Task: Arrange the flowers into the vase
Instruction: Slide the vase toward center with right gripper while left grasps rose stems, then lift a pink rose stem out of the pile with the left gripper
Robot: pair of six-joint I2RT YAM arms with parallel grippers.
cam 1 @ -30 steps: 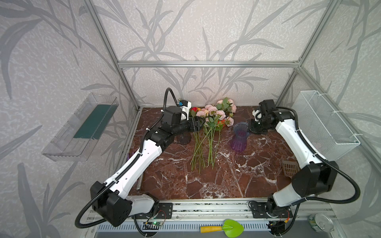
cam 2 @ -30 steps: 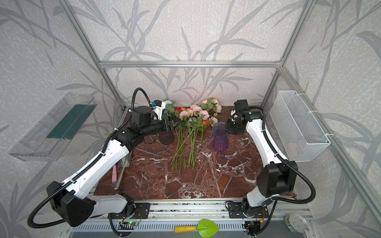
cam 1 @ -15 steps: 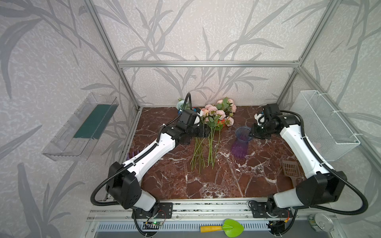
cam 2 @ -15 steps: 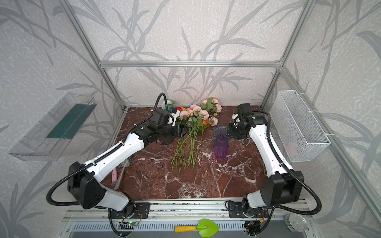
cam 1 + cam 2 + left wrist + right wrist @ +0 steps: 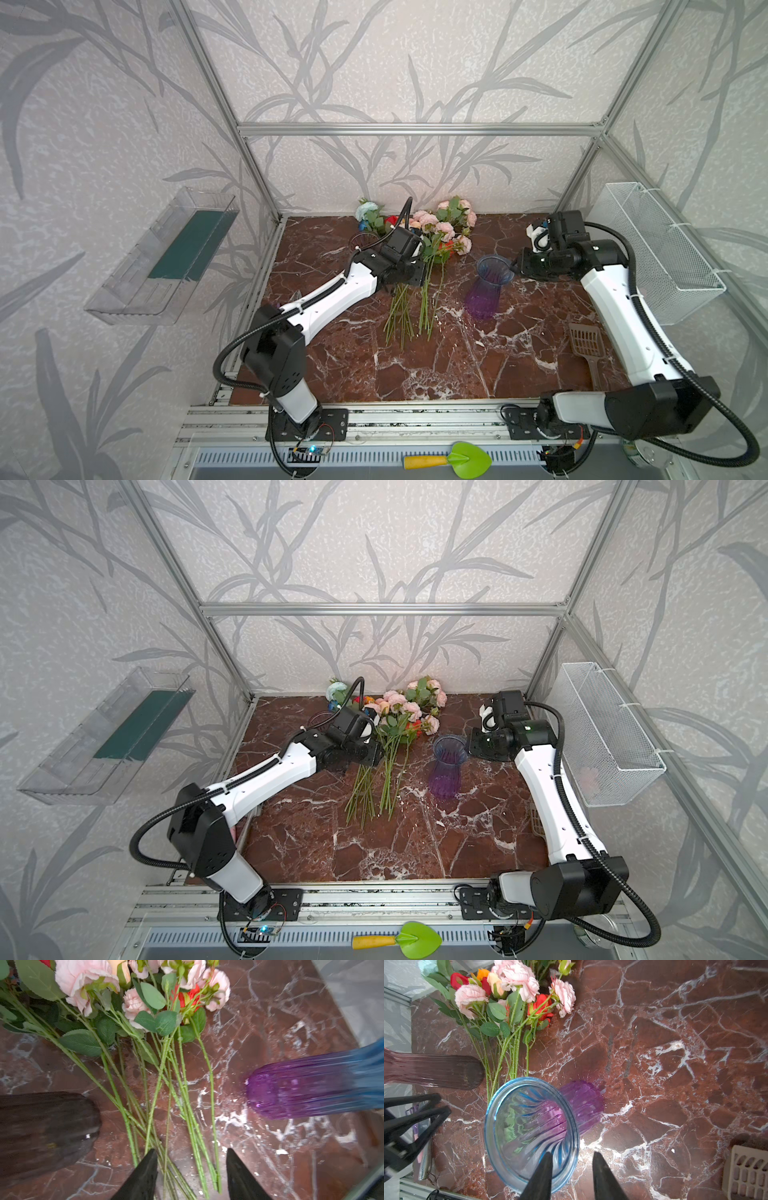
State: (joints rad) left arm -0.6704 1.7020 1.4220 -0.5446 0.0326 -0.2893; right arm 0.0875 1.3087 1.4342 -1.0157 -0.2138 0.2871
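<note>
The red-brown marble table carries everything. On its back half, left of centre in both top views, the flowers lie flat in a loose bundle. Their long axis runs front to back, with the pink, red and orange blooms toward the back wall and the bare green stem ends fanning toward the front rail. Just to their right, apart from the stems, the vase stands upright, purple at the base, blue at the flared mouth, which faces up. The left gripper hangs over the lower stems with its jaws parted. Several stems run between the fingers; whether they touch cannot be told. The right gripper is spread too: one finger reaches inside the vase's rim and the other outside it, with a gap showing on either side of the glass.
</note>
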